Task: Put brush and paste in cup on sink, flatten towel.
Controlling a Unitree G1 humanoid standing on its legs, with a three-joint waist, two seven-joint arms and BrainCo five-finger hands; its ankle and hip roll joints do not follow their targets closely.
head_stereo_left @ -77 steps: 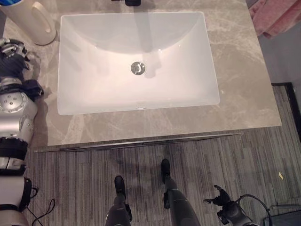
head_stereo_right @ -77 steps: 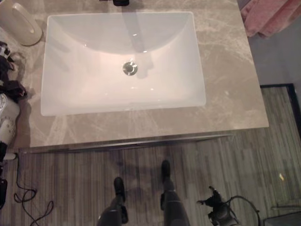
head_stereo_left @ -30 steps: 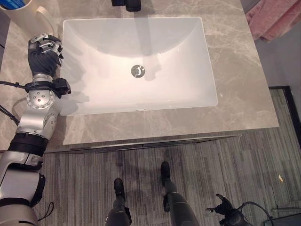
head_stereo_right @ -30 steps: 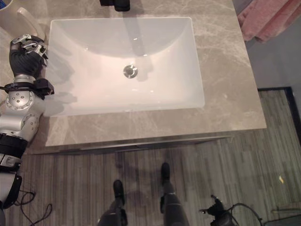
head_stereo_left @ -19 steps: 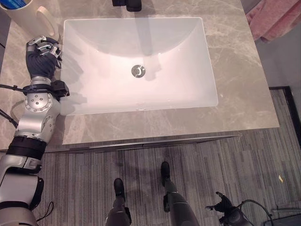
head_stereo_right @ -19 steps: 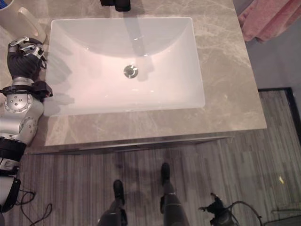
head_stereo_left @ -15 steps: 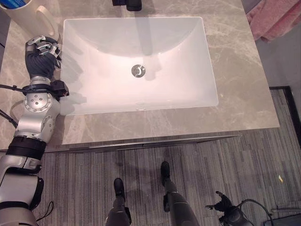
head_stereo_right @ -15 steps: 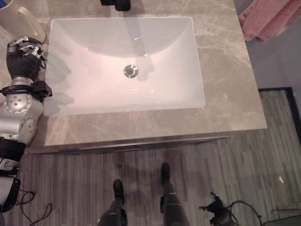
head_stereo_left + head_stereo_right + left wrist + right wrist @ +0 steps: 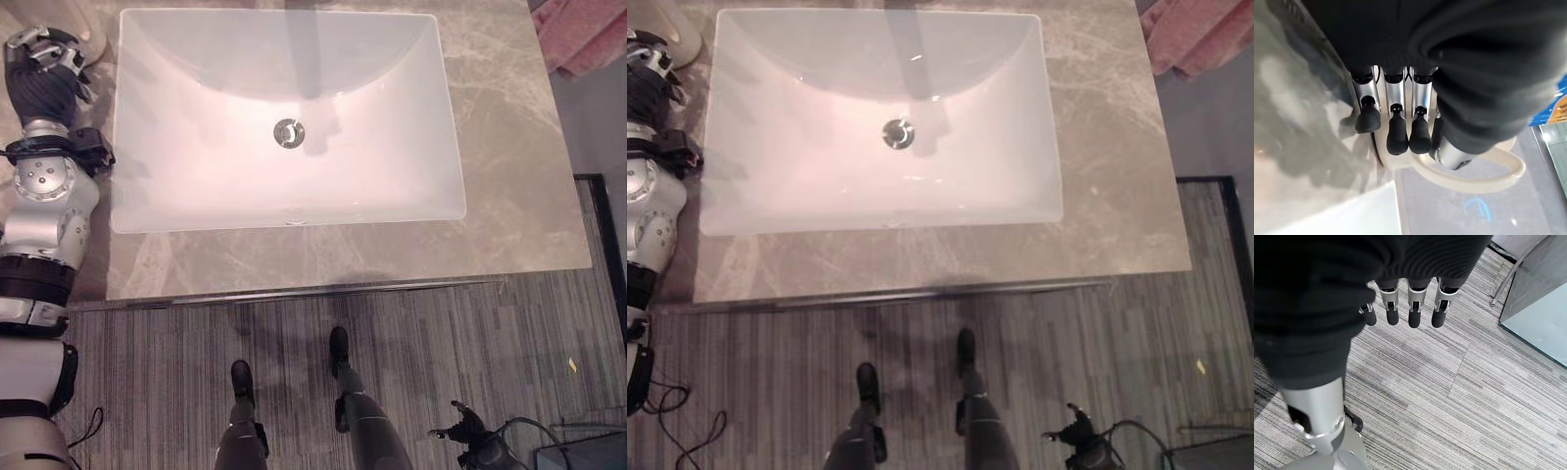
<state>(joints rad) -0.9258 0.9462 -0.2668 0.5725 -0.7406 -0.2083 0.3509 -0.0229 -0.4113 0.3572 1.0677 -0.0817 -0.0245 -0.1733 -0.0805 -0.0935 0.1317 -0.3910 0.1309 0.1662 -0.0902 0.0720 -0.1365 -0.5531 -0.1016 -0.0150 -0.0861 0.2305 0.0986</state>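
A white rectangular sink (image 9: pixel 284 117) with rounded corners and a round metal drain (image 9: pixel 288 133) sits sunk into a grey marbled stone table (image 9: pixel 509 166), smooth and veined with paler streaks. At the table's far left corner stands a cream cup (image 9: pixel 1474 169) with a broad looped handle, glossy like glazed ceramic; just a sliver of it (image 9: pixel 93 34) shows from above, the rest cut off by the frame edge. The left robot hand (image 9: pixel 44 73) hovers over the table strip between the sink's left rim and that cup, its dark ribbed cover uppermost; in its wrist view the silver, dark-tipped fingers (image 9: pixel 1397 132) hang curled close above the cup's handle and hold nothing. A pink towel (image 9: pixel 588 34), soft and rumpled in folds, lies past the table's far right corner, well apart from the left robot hand, with the whole sink between them. Below the table the floor (image 9: pixel 441 372) is grey striped carpet tile. The right robot hand (image 9: pixel 1400 308) hangs low over that floor, fingers loosely straight and empty, near a pale metal-framed panel (image 9: pixel 1537 298).
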